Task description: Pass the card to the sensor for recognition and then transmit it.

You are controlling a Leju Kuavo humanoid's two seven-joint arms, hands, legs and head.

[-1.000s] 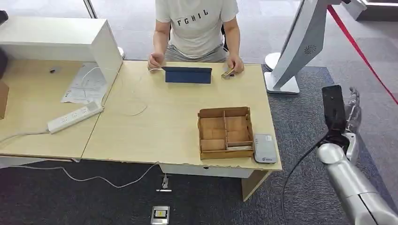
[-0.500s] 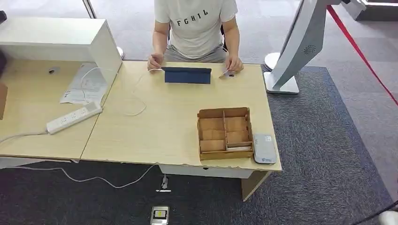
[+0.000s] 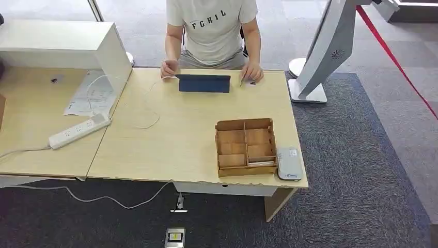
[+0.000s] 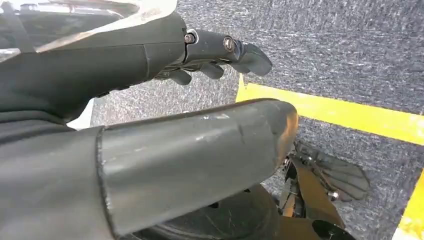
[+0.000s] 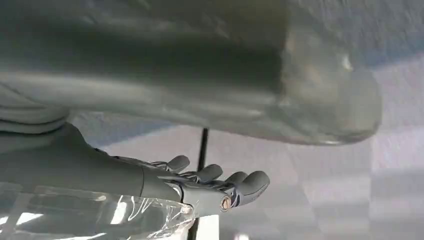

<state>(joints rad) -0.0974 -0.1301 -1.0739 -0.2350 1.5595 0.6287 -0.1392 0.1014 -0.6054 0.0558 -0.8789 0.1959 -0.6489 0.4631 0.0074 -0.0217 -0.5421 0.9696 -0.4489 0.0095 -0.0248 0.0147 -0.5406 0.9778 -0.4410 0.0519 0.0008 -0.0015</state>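
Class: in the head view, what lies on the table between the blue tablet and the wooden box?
Nothing: between the tablet and the wooden box, the head view shows bare tabletop.

head: high, facing forward and down over the desk [image 3: 155,150] | left wrist: close behind left hand [image 4: 150,125], toward carpet | right wrist: close behind right hand [image 5: 200,115], toward floor

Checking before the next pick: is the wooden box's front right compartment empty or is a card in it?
Not empty: the wooden box holds a pale flat card in its front right compartment. The other compartments look bare.
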